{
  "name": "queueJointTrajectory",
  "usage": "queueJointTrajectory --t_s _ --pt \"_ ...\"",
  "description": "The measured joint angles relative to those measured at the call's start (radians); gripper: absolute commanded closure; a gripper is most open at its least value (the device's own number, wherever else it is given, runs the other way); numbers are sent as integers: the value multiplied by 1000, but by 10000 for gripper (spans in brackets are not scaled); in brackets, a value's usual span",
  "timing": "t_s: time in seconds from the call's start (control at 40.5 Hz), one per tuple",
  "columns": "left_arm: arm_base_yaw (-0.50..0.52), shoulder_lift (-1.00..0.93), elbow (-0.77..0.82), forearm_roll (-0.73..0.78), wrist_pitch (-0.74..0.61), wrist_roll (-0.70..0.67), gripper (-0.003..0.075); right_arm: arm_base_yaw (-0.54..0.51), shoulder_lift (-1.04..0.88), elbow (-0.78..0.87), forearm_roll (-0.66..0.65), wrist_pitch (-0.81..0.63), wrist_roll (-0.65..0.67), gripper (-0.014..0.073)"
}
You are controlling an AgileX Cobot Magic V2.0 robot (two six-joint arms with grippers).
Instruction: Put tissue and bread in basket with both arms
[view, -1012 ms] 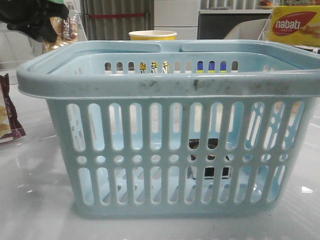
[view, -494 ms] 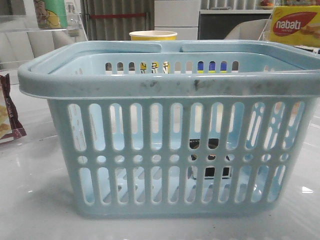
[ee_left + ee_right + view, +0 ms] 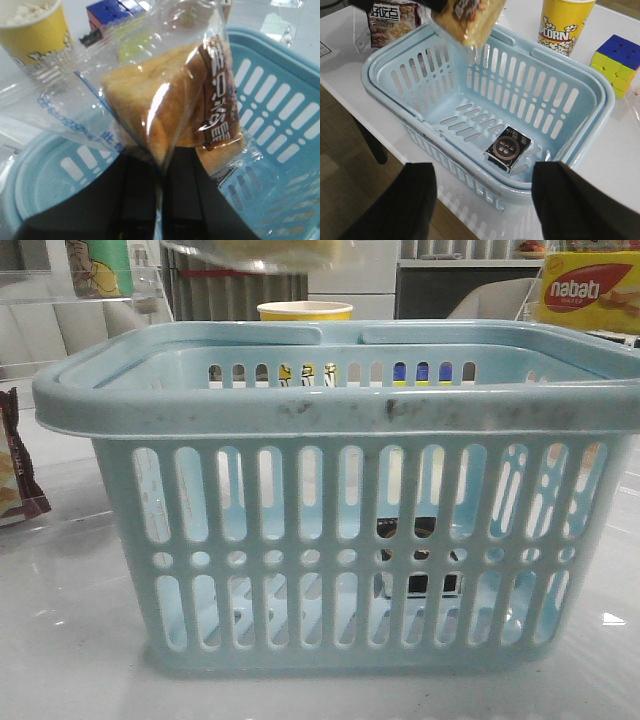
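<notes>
My left pincer (image 3: 159, 200) is pinching the bread (image 3: 170, 115) by the packet's upper edge, so the bag hangs free above the basket (image 3: 280, 115), ready to drop. In the front view, the bread (image 3: 270, 252) shows only as a blurred sliver at top centre-left, above the rim (image 3: 330, 405). Half a second ago that spot was bare; a second ago the arm was upper left, so it's come inward. Tissue (image 3: 509, 148) lies flat on the basket floor, lower centre of the right wrist view, seen through the slots (image 3: 420, 580) from the front. Right pincer (image 3: 485, 200) spread wide, holding nothing, above the near rim.
</notes>
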Motion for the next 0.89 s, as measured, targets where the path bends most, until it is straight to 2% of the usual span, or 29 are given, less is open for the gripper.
queueJointTrajectory --t_s 0.173,0.247,0.321,0.444,0.543,0.617,0.888 --pt "-8 0 78 14 -64 0 625 0 0 0 0 0 0 73" --pt "-8 0 87 16 -71 0 599 0 0 0 0 0 0 73" --pt "-8 0 88 17 -73 0 534 0 0 0 0 0 0 73" --pt "-8 0 89 17 -75 0 358 0 0 0 0 0 0 73" --pt "-8 0 89 17 -77 0 246 0 0 0 0 0 2 73" --pt "-8 0 89 17 -77 0 226 0 0 0 0 0 2 73" --pt "-8 -5 89 17 -75 0 232 0 0 0 0 0 2 73"
